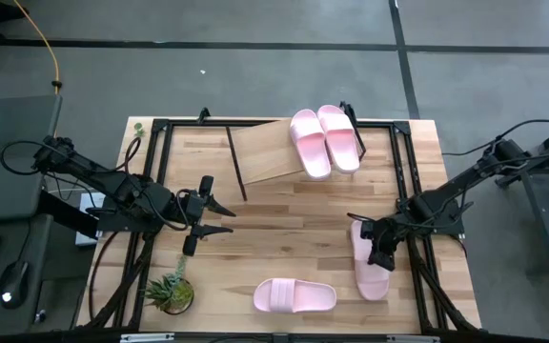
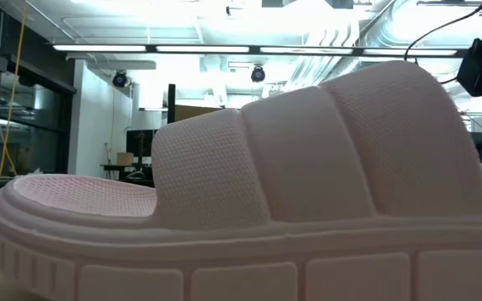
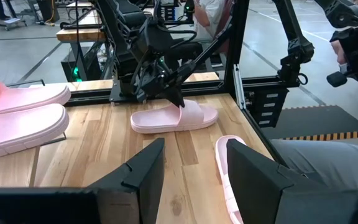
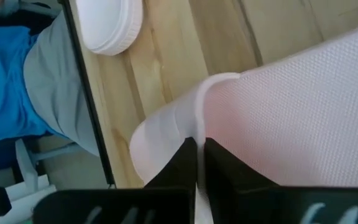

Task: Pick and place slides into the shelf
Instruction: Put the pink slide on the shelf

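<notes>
Right end effector (image 1: 381,250) is at 4 o'clock on the counter (image 1: 284,238), fingers pinched nearly shut on the thin strap edge of a slide (image 1: 370,272) lying there; two slides (image 1: 324,139) already sit on the shelf (image 1: 267,152) at 12 o'clock, and a fourth (image 1: 294,296) lies at 6. That edge grip looks marginal, so I'd lift slowly, watch for the foam peeling out, and carry it low toward the bare left part of the shelf board. Left end effector (image 1: 208,213) waits at 9 o'clock, fingers spread, holding nothing.
</notes>
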